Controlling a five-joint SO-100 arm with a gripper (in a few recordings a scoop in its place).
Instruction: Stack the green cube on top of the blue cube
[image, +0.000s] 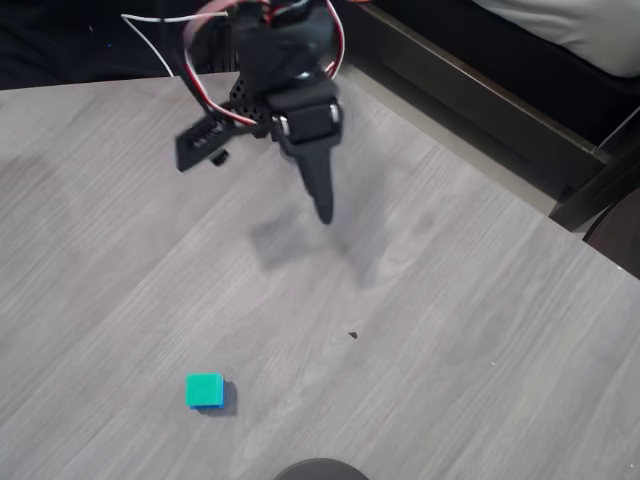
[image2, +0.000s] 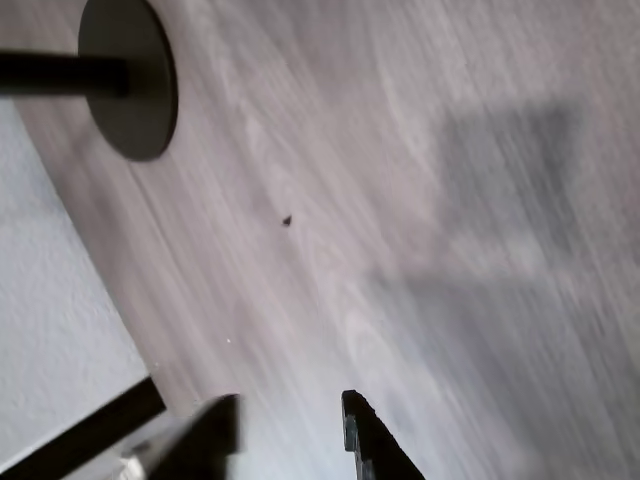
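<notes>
1. We see the grey wood-grain table (image: 450, 330) across the overhead view, with a dark frame and pale cushion beyond its far right edge.
2. The black arm hangs over the far middle of the table, and its claw (image: 322, 205) points down, well apart from the cubes. In the wrist view the claw (image2: 290, 425) has a plain gap between its two tips and nothing in it, so we judge it open and empty.
3. A round dark base (image2: 130, 80) on a rod sits at the top left of the wrist view.
4. The green cube (image: 204, 389) lies near the front left of the table in the overhead view. It already rests on the blue cube (image: 226, 398), of which a thin strip shows at its right and near sides.
5. A tiny dark speck (image: 353, 334) lies mid-table.
6. We judge the stack as made, slightly offset. Doing this step well means keeping the claw high and clear, retreating without brushing the cubes.
</notes>
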